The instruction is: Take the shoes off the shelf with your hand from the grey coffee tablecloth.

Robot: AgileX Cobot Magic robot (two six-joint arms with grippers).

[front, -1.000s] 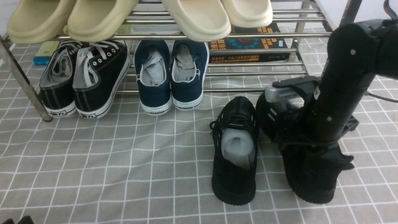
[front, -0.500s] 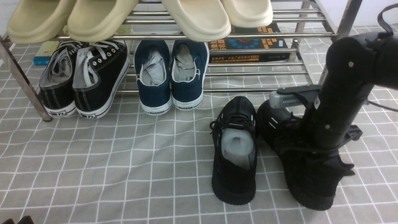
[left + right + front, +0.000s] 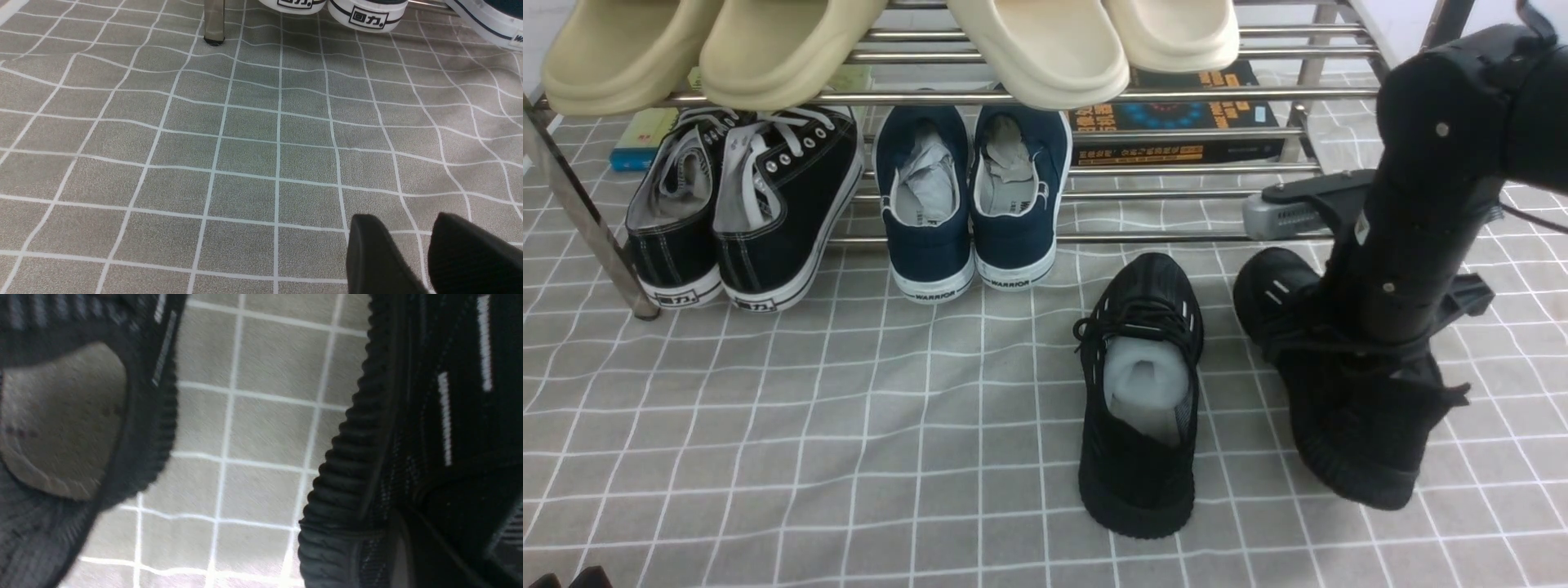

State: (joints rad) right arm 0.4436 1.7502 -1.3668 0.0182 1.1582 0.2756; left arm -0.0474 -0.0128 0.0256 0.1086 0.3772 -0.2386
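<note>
One black knit shoe [image 3: 1139, 392] lies on the grey checked tablecloth [image 3: 849, 408] in front of the silver shelf [image 3: 1143, 238]. Its mate [image 3: 1347, 425] sits to the right, toe toward the shelf. My right gripper [image 3: 1376, 351] is sunk into that shoe's opening and shut on its collar, fingers hidden. The right wrist view shows this shoe's ribbed sole [image 3: 351, 457] beside the other shoe [image 3: 61, 416], with cloth between. Whether the held shoe clears the cloth I cannot tell. My left gripper [image 3: 404, 216] hovers over bare cloth [image 3: 245, 143], slightly open, holding nothing.
Black canvas sneakers [image 3: 743, 212] and navy sneakers [image 3: 972, 204] rest on the lower rails. Beige slippers [image 3: 792, 49] fill the top rails. Books [image 3: 1176, 122] lie behind. A slanted shelf leg [image 3: 580, 212] stands at the left, and its foot [image 3: 213, 24] shows in the left wrist view.
My right arm has moved slightly right, and the gripped black shoe has come along, away from its mate. The other shoe and the left gripper have stayed put.
</note>
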